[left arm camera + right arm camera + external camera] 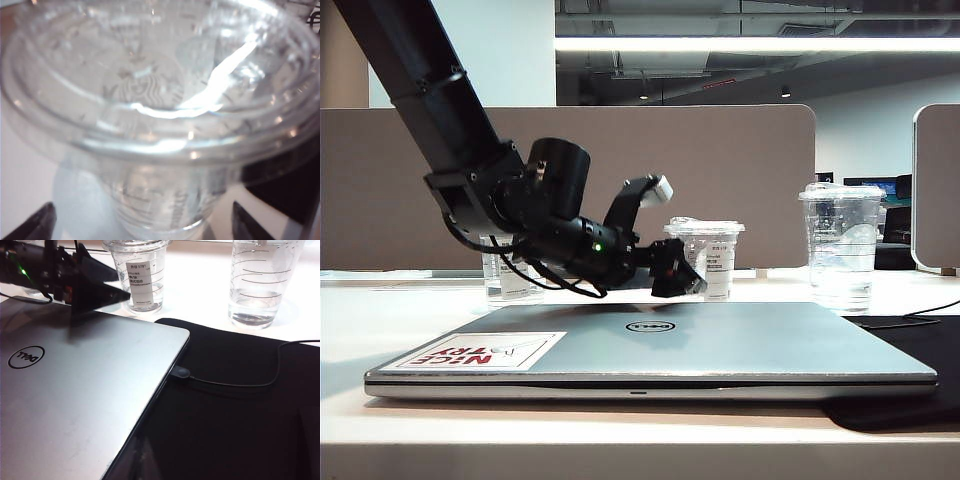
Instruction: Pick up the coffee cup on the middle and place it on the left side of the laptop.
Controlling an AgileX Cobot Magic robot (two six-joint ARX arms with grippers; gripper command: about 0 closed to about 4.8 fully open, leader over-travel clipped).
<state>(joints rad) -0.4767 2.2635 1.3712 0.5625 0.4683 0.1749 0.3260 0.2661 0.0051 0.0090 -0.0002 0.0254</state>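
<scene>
The coffee cup, clear with a crinkled flat lid and a narrow white label, stands upright on the table behind the laptop, near the middle. My left gripper reaches in from the left at cup height, open. In the left wrist view the coffee cup fills the picture, and the left gripper has one dark fingertip on each side of the cup's base, not touching it. The right wrist view shows the cup and the laptop lid. My right gripper is not in view.
A clear cup with a larger label stands behind the left arm. A taller clear cup stands at the right. A black mat lies beside the laptop with a cable plugged into the laptop's edge.
</scene>
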